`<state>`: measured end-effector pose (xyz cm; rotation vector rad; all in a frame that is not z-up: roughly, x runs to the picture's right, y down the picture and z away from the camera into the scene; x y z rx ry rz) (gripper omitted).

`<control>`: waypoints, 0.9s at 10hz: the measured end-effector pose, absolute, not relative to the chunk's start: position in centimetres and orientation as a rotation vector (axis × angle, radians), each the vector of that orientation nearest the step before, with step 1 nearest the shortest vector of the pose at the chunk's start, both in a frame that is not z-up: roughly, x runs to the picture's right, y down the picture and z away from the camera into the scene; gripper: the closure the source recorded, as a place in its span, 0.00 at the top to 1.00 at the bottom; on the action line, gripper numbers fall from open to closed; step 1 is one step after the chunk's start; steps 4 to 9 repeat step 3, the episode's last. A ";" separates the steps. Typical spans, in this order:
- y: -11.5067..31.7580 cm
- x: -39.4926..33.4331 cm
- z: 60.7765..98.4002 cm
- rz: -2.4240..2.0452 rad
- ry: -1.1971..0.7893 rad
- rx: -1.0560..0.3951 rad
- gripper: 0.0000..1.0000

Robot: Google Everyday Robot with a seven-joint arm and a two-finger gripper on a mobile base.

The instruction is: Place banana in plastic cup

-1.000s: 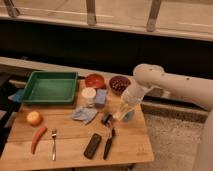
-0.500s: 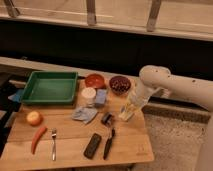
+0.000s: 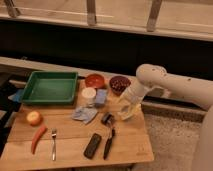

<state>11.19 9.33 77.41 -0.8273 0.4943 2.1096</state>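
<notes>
Nearest the camera, at about six o'clock on the wooden tabletop (image 3: 127, 142), a dark flat device (image 3: 92, 145) lay beside a black-handled tool (image 3: 108, 145), the two close but apart. Toward eight o'clock sat a fork (image 3: 53, 144) and, just left of it, an orange-red curved pepper (image 3: 37, 138). Further back at nine o'clock rested a round pale fruit (image 3: 34, 118). Near the centre lay a crumpled grey-blue cloth (image 3: 84, 114), with a small dark object (image 3: 106, 118) just to its right.

At three o'clock the gripper (image 3: 128, 111) hung over the right edge of the tabletop, at the end of the white arm (image 3: 172, 85) reaching in from the right. The jaws were apart. A pale yellowish blur showed at the gripper; the banana and the plastic cup could not be picked out apart from it.

Behind the centre stood a cream-white cylindrical container (image 3: 88, 94), touching a pale blue box (image 3: 101, 97). At ten o'clock lay the green tray (image 3: 49, 88). Farthest back, at twelve o'clock, sat a reddish bowl (image 3: 94, 80) and just right of it a dark red bowl (image 3: 119, 84)
</notes>
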 end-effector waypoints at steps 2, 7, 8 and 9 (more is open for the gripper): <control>8.2 10.9 77.0 2.098 0.472 -0.803 0.74; 7.2 11.1 76.4 2.105 0.456 -0.769 0.74; 7.2 11.1 76.4 2.105 0.456 -0.769 0.74; 7.2 11.1 76.4 2.105 0.456 -0.769 0.74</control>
